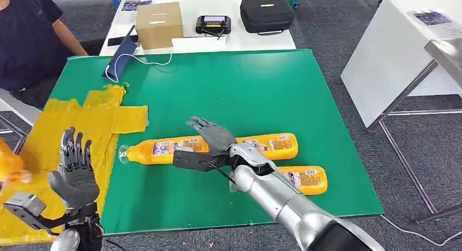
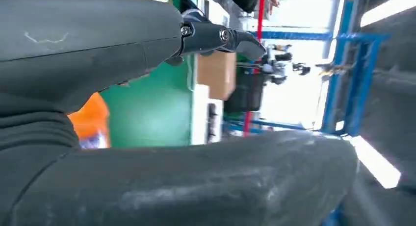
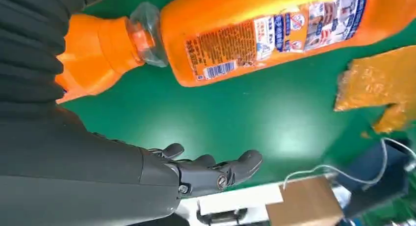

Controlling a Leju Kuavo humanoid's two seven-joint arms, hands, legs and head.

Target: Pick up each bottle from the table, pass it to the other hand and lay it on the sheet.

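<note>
- Left hand is raised over the yellow sheet, fingers spread, holding nothing.
- Right hand hovers above three orange bottles lying on the green mat, fingers extended, gripping nothing.
- A cardboard box sits farther back.

Three orange bottles lie on the green table: left bottle, right bottle, near bottle. Crumpled yellow sheet at left; perhaps another orange bottle there.
</note>
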